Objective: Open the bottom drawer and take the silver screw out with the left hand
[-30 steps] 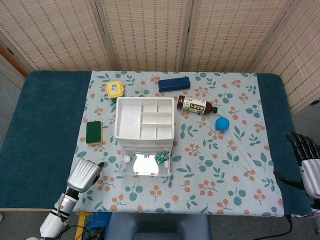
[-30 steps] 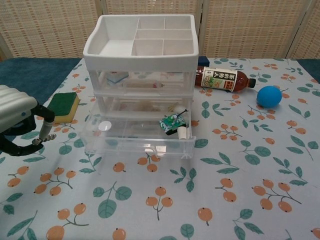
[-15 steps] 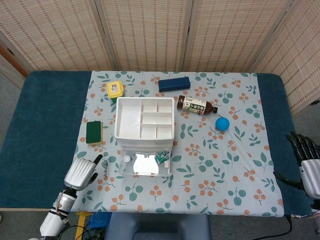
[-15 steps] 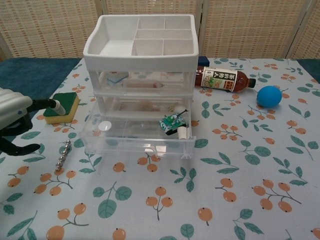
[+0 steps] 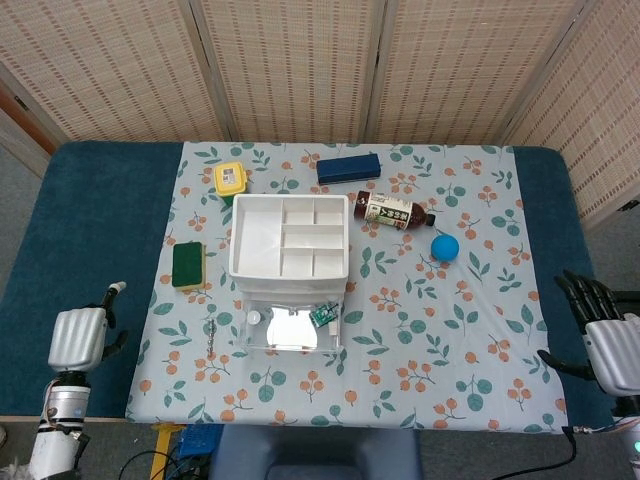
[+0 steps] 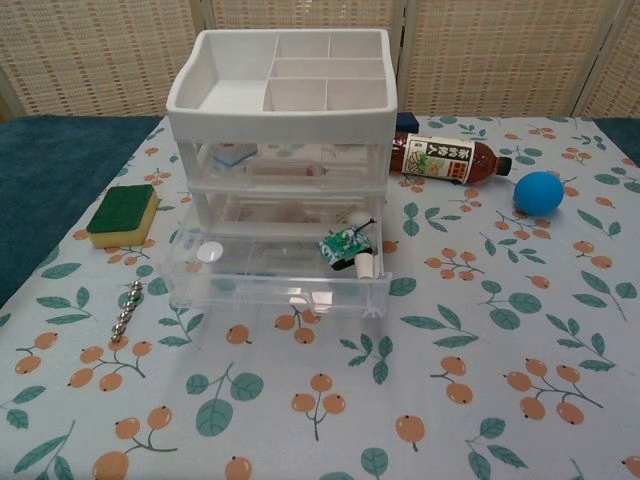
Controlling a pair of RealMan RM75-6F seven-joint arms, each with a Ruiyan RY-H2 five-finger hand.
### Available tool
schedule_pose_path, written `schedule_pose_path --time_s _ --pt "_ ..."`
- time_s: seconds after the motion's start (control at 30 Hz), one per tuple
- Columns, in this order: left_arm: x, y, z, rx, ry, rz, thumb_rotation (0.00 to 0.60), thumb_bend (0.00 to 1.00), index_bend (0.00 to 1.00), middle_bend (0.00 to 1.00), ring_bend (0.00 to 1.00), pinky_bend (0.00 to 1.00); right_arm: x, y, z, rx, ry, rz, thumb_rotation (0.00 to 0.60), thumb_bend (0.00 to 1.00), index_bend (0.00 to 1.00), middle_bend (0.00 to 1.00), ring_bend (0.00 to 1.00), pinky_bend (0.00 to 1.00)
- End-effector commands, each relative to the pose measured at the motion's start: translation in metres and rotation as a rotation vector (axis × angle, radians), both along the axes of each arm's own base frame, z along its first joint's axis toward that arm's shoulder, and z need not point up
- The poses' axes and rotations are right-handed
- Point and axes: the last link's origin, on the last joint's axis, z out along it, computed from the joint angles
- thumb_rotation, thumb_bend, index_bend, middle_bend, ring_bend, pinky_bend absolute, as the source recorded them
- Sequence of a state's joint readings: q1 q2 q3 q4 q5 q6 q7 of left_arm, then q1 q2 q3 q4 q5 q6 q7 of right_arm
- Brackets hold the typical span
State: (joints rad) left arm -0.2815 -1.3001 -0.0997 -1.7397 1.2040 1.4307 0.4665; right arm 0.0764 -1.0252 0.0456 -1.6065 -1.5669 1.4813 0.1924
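Note:
The white drawer unit (image 5: 289,240) (image 6: 283,95) stands mid-table with its clear bottom drawer (image 5: 290,328) (image 6: 275,268) pulled out. The silver screw (image 5: 211,333) (image 6: 126,313) lies on the cloth just left of that drawer, nothing touching it. My left hand (image 5: 79,335) is off the cloth over the blue table edge at far left, empty, with a finger sticking up. Only the head view shows it. My right hand (image 5: 600,332) hangs by the table's right edge, fingers spread, holding nothing.
In the open drawer lie a small green circuit board (image 6: 342,246), a white cap (image 6: 209,254) and a white cylinder (image 6: 365,266). A green sponge (image 6: 123,213), yellow box (image 5: 230,179), navy case (image 5: 348,167), tea bottle (image 6: 447,160) and blue ball (image 6: 540,192) sit around the unit.
My left hand let the screw go onto the cloth, then pulled back left, off the cloth and out of the chest view. The right hand barely shifted.

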Motion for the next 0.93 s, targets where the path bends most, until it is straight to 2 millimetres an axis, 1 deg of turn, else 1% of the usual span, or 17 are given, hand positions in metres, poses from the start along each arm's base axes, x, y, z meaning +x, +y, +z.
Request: schedule_pose_path --time_s 0.03,0.13,0.27,0.43,0.63,0.77,0.93 --pt "-0.003 -0.007 0.009 0.039 -0.005 -0.003 0.600 0.26 0.19 0.55 0.52 0.73 -0.001 0.001 -0.004 0.018 0.000 -0.012 0.600 0.13 0.00 0.00 0.00 0.00" --pt "-0.004 -0.013 0.014 0.090 0.002 -0.032 0.600 0.26 0.19 0.53 0.49 0.69 -0.003 0.004 -0.009 0.037 -0.006 -0.031 0.600 0.13 0.00 0.00 0.00 0.00" --pt "-0.011 -0.019 0.021 0.127 0.037 -0.080 0.600 0.26 0.21 0.53 0.49 0.68 -0.005 0.007 -0.013 0.056 -0.011 -0.046 0.600 0.13 0.00 0.00 0.00 0.00" --pt "-0.024 -0.026 0.032 0.116 0.089 -0.078 0.600 0.26 0.23 0.53 0.49 0.66 -0.006 0.011 -0.016 0.061 -0.016 -0.051 0.600 0.13 0.00 0.00 0.00 0.00" --pt "-0.031 -0.034 0.039 0.083 0.149 -0.057 0.600 0.26 0.23 0.52 0.48 0.66 -0.005 0.012 -0.019 0.067 -0.024 -0.050 0.600 0.14 0.00 0.00 0.00 0.00" --pt "-0.034 -0.037 0.044 0.078 0.162 -0.049 0.600 0.26 0.24 0.52 0.48 0.66 -0.005 0.011 -0.021 0.068 -0.029 -0.049 0.600 0.13 0.00 0.00 0.00 0.00" --pt "-0.031 -0.040 0.048 0.102 0.142 -0.056 0.600 0.26 0.24 0.52 0.48 0.66 -0.004 0.011 -0.023 0.070 -0.035 -0.048 0.600 0.13 0.00 0.00 0.00 0.00"
